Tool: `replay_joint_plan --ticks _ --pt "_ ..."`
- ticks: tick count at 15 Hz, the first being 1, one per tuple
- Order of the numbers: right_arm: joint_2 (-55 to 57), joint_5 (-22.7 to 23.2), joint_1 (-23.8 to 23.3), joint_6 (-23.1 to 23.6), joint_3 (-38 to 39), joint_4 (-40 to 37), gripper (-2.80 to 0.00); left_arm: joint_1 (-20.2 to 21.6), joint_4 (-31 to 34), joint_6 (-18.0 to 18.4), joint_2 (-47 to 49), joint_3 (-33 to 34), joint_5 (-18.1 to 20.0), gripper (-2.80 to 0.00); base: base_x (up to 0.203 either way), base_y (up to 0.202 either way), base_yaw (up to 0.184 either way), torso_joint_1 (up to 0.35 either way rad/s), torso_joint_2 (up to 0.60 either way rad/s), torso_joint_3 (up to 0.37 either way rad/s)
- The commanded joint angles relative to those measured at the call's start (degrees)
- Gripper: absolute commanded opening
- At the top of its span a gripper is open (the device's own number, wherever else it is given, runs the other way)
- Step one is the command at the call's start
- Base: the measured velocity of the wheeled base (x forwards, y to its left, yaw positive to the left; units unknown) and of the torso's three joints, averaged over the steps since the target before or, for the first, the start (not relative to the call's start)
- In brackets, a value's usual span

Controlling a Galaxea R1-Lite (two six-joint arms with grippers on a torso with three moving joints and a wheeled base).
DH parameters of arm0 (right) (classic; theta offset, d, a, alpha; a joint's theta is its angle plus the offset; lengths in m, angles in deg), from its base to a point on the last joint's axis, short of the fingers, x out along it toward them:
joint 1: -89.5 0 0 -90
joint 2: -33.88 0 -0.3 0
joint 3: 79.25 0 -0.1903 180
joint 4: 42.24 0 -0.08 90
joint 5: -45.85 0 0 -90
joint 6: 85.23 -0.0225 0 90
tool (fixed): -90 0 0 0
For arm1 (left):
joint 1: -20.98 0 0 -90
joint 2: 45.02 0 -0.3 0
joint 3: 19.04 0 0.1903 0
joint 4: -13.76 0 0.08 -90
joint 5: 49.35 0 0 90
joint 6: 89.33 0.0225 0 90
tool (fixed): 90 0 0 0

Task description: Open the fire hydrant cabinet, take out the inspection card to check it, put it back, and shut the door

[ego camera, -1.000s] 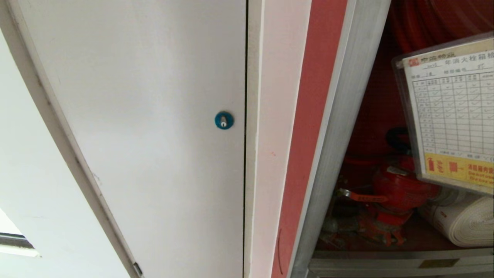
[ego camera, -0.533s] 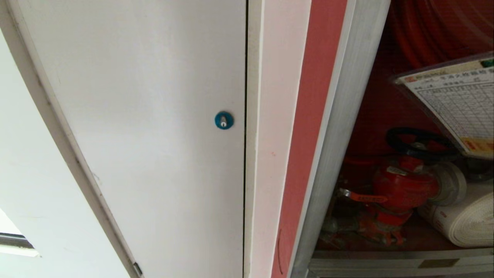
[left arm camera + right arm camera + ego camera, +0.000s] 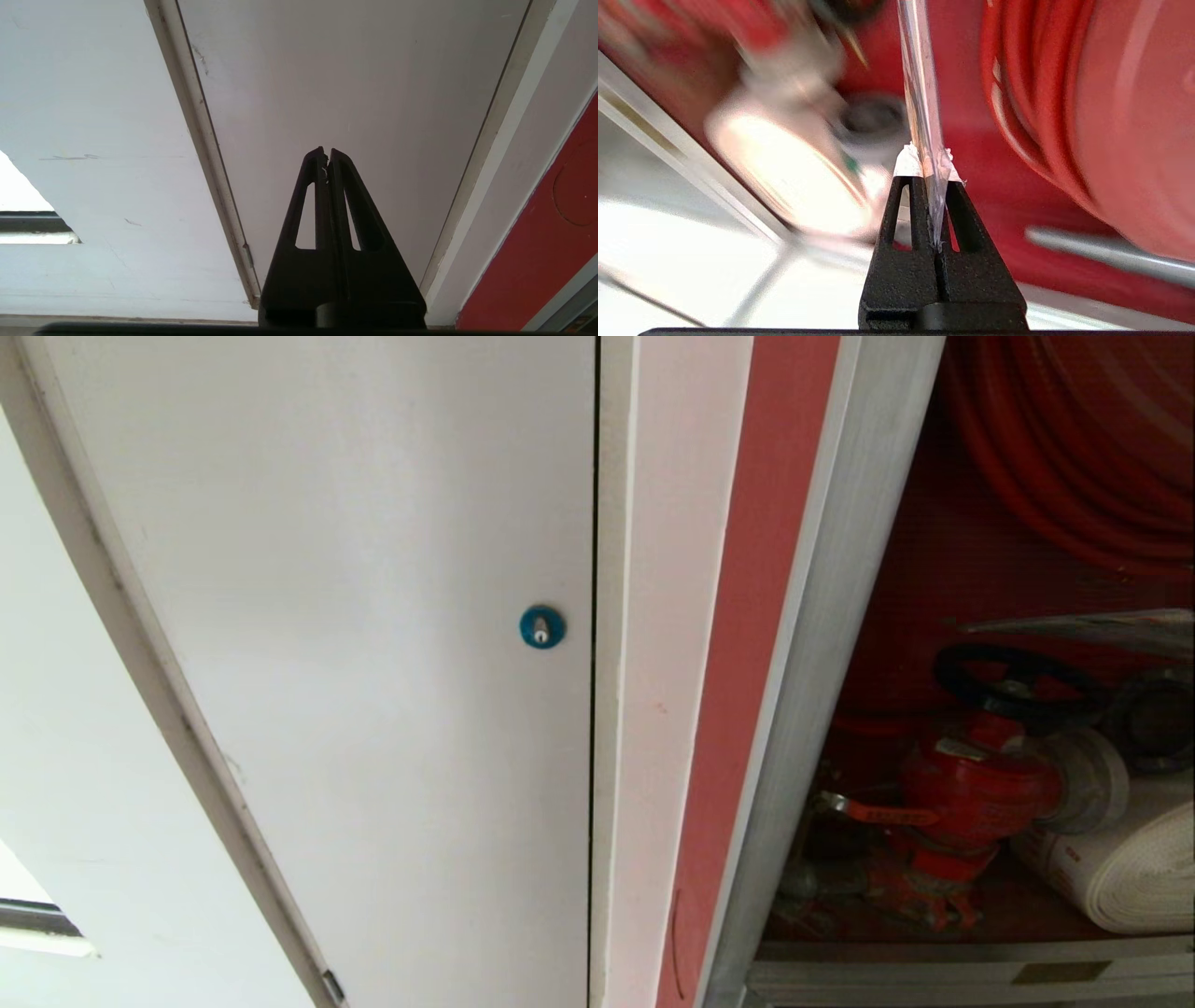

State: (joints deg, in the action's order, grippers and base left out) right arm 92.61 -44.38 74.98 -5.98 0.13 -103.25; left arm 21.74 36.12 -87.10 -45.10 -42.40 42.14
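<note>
Edge-on now, inspection card [image 3: 1092,627] shows as thin, glossy grey sliver inside fire hydrant cabinet [image 3: 822,616], just above black handwheel of red valve [image 3: 980,789], below red hose reel [image 3: 1074,448]. Right gripper [image 3: 930,170] clamped on card's edge. Left gripper [image 3: 326,154] pressed together, empty, before white door [image 3: 373,616].

My left pincer [image 3: 326,154] is matte black: two tapered fingers, each cut with a long triangular slot, rising from a blocky base. My right pincer [image 3: 928,179] matches, with whitish tape wrapping its tips.
</note>
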Motion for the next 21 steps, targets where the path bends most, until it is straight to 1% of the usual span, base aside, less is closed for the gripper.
replay_joint_plan --ticks 1,5,9,10,14,16,18,21 --pt "2.6 -1.71 0.07 2.77 0.11 1.73 -2.8 0.03 -0.04 -0.03 0.07 0.35 0.01 -2.8 0.0 0.0 0.0 0.0 0.0 0.0" --pt "7.35 -3.25 0.08 2.93 3.32 10.05 -2.8 0.03 -0.02 0.0 0.07 0.4 0.01 -2.8 0.0 0.0 0.0 0.0 0.0 0.0" --pt "11.01 -2.96 0.1 3.02 6.01 17.12 -2.8 0.03 0.0 0.05 0.07 0.35 -0.08 -2.8 0.0 0.0 0.0 0.0 0.0 0.0" --pt "11.69 -2.81 0.1 3.99 6.6 18.93 -2.8 0.03 -0.04 -0.01 0.07 0.43 -0.01 -2.8 0.0 0.0 0.0 0.0 0.0 0.0" --pt "13.29 -2.03 0.02 7.67 6.94 19.52 -2.8 0.03 -0.04 -0.03 0.07 0.44 0.01 -2.8 0.0 0.0 0.0 0.0 0.0 0.0" --pt "14.12 1.59 0.02 9.45 7.47 20.78 -2.8 0.03 -0.04 -0.03 0.07 0.36 0.01 -2.8 0.0 0.0 0.0 0.0 0.0 0.0" --pt "14.6 1.9 -0.43 11.42 8.03 22.19 -2.8 0.03 -0.04 0.02 0.07 0.36 -0.02 -2.8 0.0 0.0 0.0 0.0 0.0 0.0" --pt "16.15 2.08 -2.04 12.62 8.08 23.14 -2.8 0.03 0.04 -0.01 0.07 0.35 -0.08 -2.8 0.0 0.0 0.0 0.0 0.0 0.0"
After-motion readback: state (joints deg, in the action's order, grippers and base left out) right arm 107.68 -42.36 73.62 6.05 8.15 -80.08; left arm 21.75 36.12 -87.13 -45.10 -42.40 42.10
